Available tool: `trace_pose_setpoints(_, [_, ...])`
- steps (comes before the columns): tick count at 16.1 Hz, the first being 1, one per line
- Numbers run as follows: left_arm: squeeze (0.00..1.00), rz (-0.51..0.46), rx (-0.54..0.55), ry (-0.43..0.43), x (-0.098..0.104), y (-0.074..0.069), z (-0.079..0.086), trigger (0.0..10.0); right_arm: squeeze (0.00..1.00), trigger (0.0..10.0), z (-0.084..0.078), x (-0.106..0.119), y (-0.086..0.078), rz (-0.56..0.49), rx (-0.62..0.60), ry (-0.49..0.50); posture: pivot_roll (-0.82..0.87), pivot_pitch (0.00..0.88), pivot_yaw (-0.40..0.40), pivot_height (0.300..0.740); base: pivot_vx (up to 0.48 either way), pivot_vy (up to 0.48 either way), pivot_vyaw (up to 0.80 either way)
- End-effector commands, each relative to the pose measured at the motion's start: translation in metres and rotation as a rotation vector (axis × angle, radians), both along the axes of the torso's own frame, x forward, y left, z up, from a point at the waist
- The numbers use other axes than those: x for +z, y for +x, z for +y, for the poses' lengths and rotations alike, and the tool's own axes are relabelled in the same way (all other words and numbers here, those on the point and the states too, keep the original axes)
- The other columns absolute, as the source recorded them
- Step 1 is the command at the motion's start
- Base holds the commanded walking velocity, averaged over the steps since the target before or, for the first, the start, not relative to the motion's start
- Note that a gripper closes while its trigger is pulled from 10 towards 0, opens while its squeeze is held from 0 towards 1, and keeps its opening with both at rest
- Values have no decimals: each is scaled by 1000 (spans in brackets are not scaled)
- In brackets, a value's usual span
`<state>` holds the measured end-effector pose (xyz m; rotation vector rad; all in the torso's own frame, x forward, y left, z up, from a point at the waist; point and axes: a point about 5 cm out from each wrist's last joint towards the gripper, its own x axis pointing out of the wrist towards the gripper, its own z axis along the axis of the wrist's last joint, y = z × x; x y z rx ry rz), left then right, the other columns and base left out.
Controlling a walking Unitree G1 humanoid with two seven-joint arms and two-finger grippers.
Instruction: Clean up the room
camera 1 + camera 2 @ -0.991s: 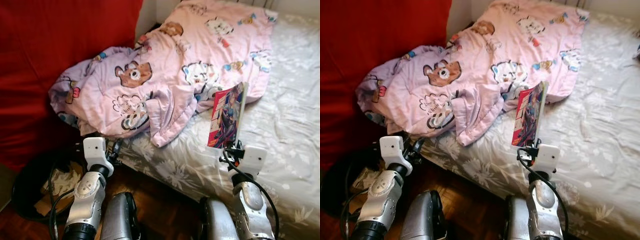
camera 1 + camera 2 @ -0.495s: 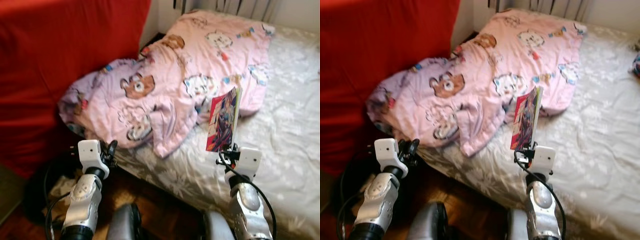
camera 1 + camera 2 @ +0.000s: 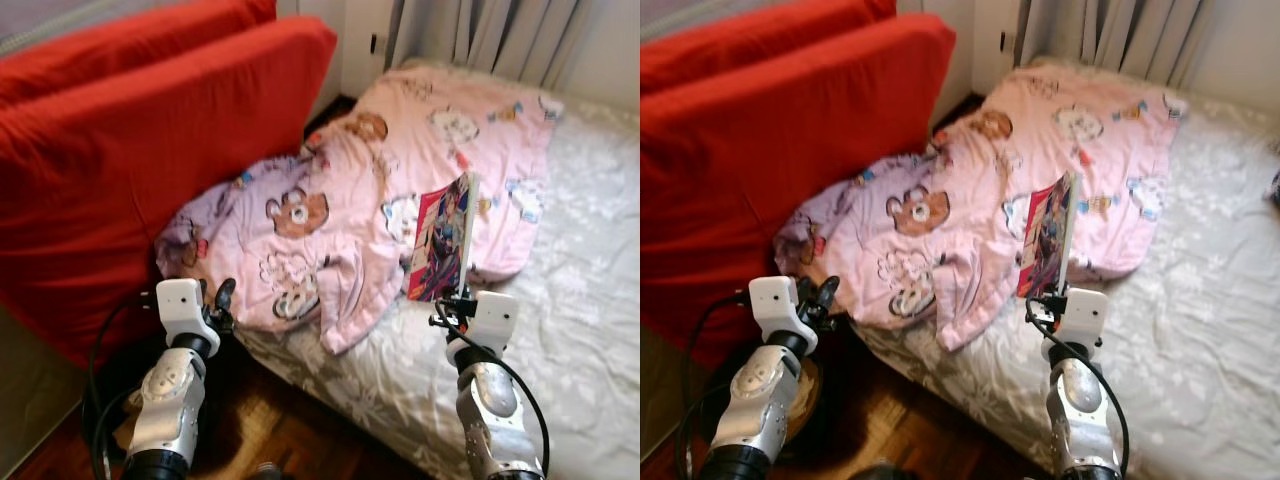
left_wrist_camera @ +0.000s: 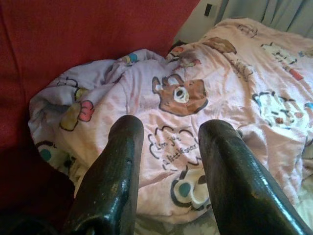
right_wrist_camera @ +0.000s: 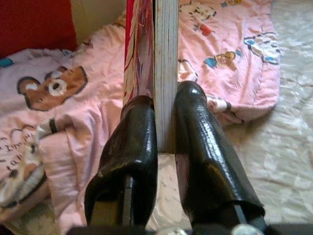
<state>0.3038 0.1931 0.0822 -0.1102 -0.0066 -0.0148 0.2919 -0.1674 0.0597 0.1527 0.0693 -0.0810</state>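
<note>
in your head views, the right gripper (image 3: 452,296) is clamped on the lower edge of a comic book (image 3: 441,236), holding it upright above the near side of the bed (image 3: 590,300), its colourful cover facing the robot's left. behind the book a pink cartoon-print blanket (image 3: 380,190) lies crumpled across the grey floral sheet, bunched up at its lilac end against the red sofa cushions (image 3: 140,150). grey curtains (image 3: 500,40) hang beyond the head of the bed. your left gripper (image 3: 222,298) hovers low in front of the bunched end of the blanket, over dark parquet floor (image 3: 900,420), with a black cable looping beside that arm. in the left wrist view, the two black fingers (image 4: 117,171) stand apart with nothing between them, pointed at the blanket's bear print (image 4: 180,95), the red cushion rising just behind the fabric. in the right wrist view, the fingers (image 5: 134,147) press both sides of the comic book (image 5: 164,58), one on the glossy cover and one on the far face, with the pale page edges showing between them; the pink blanket and the grey sheet lie beyond.
</note>
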Motion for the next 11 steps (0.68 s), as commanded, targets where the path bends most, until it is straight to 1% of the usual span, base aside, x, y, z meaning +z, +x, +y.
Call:
trace_pose_setpoints(1, [0, 18, -4, 5, -6, -3, 1, 10000, 0, 10000, 2, 6, 1, -46, 8, 6, 19, 57, -14, 740, 0, 0, 0])
trace_pose_setpoints(6, [0, 8, -20, 0, -5, -3, 0, 10000, 0, 10000, -3, 2, 0, -33, -22, 16, 15, 39, -7, 740, 0, 0, 0])
trace_pose_setpoints(8, [0, -3, -21, -26, -4, -2, -2, 10000, 0, 10000, -3, 0, 0, -20, -19, 28, 14, 31, -11, 740, 0, 0, 0])
trace_pose_setpoints(11, [0, -4, -29, -21, -4, -3, -3, 10000, 0, 10000, -3, 0, 0, -15, -21, 41, 9, 26, -10, 740, 0, 0, -715])
